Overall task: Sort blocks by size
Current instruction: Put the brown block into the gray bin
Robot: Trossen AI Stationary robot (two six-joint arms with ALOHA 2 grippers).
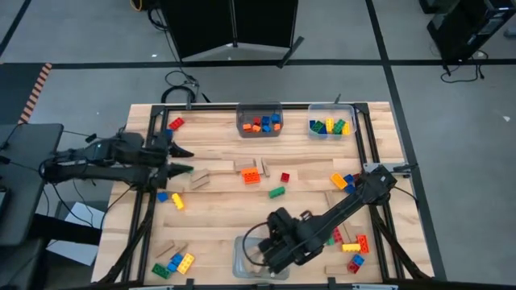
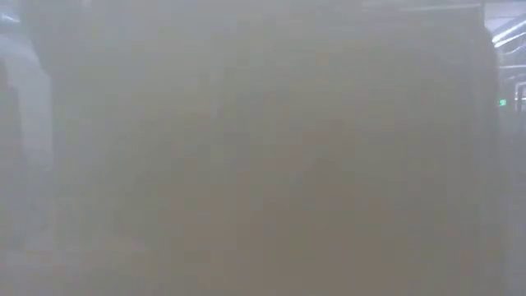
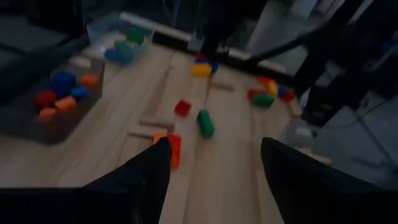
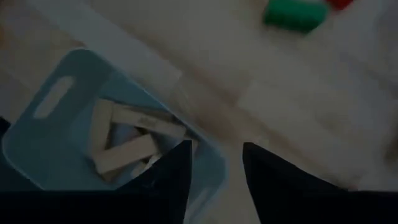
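Wooden bench, partly sorted. Two far bins hold bricks: one orange, red and blue, the other green, yellow and blue. The near bin holds tan wood blocks. Loose blocks lie mid-bench, with clusters at the right and left near corners, so much is left. The right end effector hovers over the near bin, fingers apart, seemingly empty. The left end effector waits at the left edge, fingers wide. The low view is fogged.
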